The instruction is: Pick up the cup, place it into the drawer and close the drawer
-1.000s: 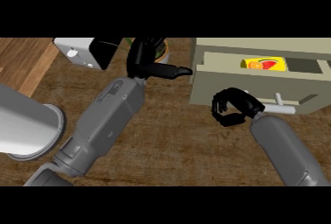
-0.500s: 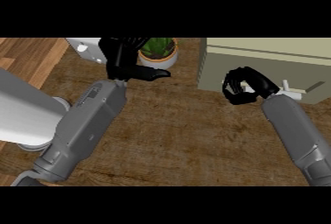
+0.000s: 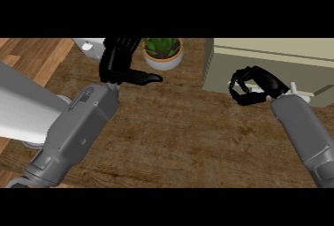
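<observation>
Starting with the big stuff: you've got the wooden table (image 3: 176,145) and the beige drawer unit (image 3: 274,62) at the far right. From this angle I can't tell if the drawer is fully shut or slightly out.

The cup isn't showing anywhere right now. My guess is it's inside the unit, since an earlier view shows it in the open drawer. So I can't tell you which way it points or how its long axis lies.

Your right hand (image 3: 251,86) is curled up just in front of the drawer face, with nothing visible inside the curl. A small pale handle-like piece (image 3: 297,88) sits beside its wrist.

Your left hand (image 3: 120,62) is up at the far edge with fingers straight and thumb stuck out sideways, holding nothing.

Risks, as I see it:
- If you push the drawer with those curled fingers off-centre, the front could skew or stop short of closing.
- If the cup stands tall inside, it might catch on the way in.
- That left thumb is near the potted plant (image 3: 163,55), so a careless sweep could knock it over.
</observation>
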You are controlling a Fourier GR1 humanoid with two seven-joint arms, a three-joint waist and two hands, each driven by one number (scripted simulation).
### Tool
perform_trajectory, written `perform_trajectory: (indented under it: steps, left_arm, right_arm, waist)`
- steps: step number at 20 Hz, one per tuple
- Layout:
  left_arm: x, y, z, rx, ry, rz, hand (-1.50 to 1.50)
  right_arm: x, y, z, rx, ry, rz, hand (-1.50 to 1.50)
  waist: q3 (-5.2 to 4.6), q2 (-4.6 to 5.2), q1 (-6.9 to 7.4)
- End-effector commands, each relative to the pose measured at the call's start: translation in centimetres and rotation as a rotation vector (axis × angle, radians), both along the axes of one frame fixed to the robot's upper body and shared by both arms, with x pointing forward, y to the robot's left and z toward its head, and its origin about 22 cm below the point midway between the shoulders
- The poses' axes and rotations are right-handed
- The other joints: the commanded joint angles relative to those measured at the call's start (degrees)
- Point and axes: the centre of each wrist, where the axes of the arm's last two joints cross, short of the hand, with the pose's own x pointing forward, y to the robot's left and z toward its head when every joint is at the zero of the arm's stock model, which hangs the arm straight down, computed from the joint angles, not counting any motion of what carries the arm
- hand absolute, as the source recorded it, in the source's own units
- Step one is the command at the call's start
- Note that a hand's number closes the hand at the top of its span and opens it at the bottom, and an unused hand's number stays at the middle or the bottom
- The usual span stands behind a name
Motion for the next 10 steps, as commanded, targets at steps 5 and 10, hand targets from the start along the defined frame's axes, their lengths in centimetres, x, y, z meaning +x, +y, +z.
perform_trajectory:
  steps: [5, 10]
  left_arm:
    - [-0.2, 1.6, -0.1, -0.015, -0.003, -0.012, -1.50]
    - [-0.7, 1.4, -1.0, -0.025, 0.014, -0.026, -1.50]
  right_arm:
    - [3.0, -4.1, 9.5, -0.019, -0.187, -0.176, 1.50]
    - [2.9, -4.1, 9.9, 0.004, -0.181, -0.161, 1.50]
  waist:
    - [-0.74, 0.79, 2.92]
    - [-0.77, 1.09, 3.17]
